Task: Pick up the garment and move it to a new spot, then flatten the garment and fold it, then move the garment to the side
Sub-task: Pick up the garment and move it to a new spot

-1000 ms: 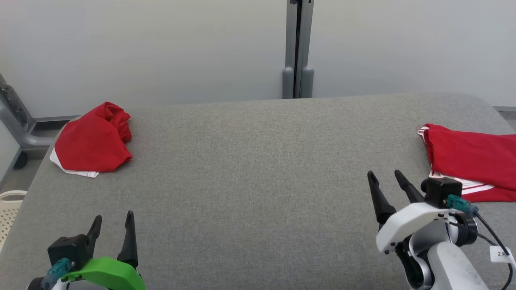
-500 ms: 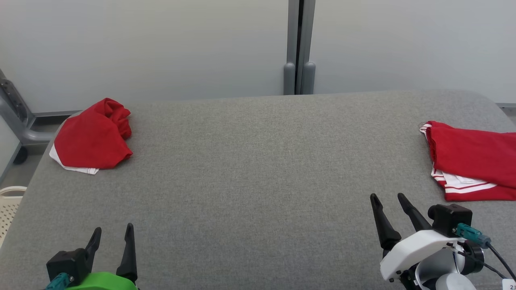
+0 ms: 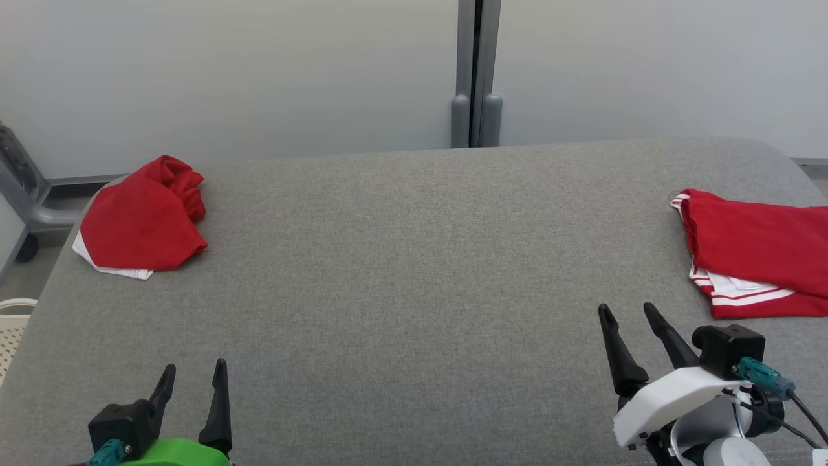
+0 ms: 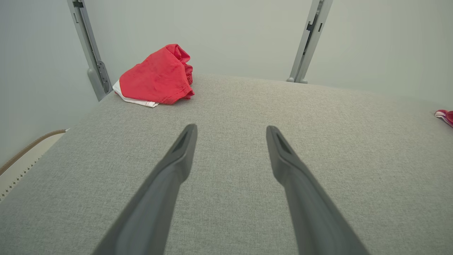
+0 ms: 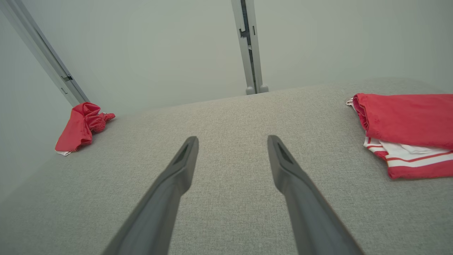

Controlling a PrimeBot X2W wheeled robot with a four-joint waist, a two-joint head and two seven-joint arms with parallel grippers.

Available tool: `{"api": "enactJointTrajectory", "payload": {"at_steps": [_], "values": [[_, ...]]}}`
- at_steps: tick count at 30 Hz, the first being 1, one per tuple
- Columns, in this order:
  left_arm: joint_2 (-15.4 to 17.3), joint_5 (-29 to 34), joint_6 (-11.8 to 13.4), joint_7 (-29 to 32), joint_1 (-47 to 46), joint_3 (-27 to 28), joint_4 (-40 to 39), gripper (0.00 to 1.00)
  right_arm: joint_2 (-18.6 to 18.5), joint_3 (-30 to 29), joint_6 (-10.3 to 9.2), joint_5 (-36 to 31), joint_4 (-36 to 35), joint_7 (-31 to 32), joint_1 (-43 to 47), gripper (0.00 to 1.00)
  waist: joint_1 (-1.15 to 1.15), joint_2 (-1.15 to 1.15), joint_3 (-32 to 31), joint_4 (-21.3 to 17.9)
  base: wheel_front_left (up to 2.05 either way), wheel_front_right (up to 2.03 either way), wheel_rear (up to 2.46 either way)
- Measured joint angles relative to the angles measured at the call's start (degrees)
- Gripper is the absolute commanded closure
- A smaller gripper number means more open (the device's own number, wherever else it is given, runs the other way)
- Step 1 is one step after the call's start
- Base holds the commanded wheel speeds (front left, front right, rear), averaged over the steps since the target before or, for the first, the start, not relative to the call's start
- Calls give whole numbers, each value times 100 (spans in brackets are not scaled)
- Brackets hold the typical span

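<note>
Two red garments lie on one grey fabric-covered table (image 3: 414, 272), well apart from each other, and two grippers hover over its near edge. The crumpled garment (image 3: 139, 223) sits at the table's far left corner, bunched into a loose heap with gathered folds at its far end and a strip of white trim showing along its lower edge. The folded garment (image 3: 757, 252) lies flat at the right edge of the table, a neat red layer on top with white panels and thin red stripes showing beneath at its near side; its right part runs out of the head view. The left gripper (image 3: 195, 366), on a green mount, has its two dark fingers spread wide and holds nothing. The right gripper (image 3: 626, 308), on a white mount, is likewise spread wide and empty, just near the folded garment but apart from it. Two grey upright posts stand side by side behind the table. No writing shows on either garment; a small white tag (image 3: 821, 458) by the right wrist's cable is cut off by the edge, and its print cannot be read.
</note>
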Motion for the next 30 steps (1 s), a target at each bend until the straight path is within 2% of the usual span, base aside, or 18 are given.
{"api": "enactJointTrajectory", "payload": {"at_steps": [30], "values": [[-93,49,-56,-18,-105,47,49,0,1,-38,0,-24,77,-149,-2,0,0,0,-20,76,0,0,0]]}}
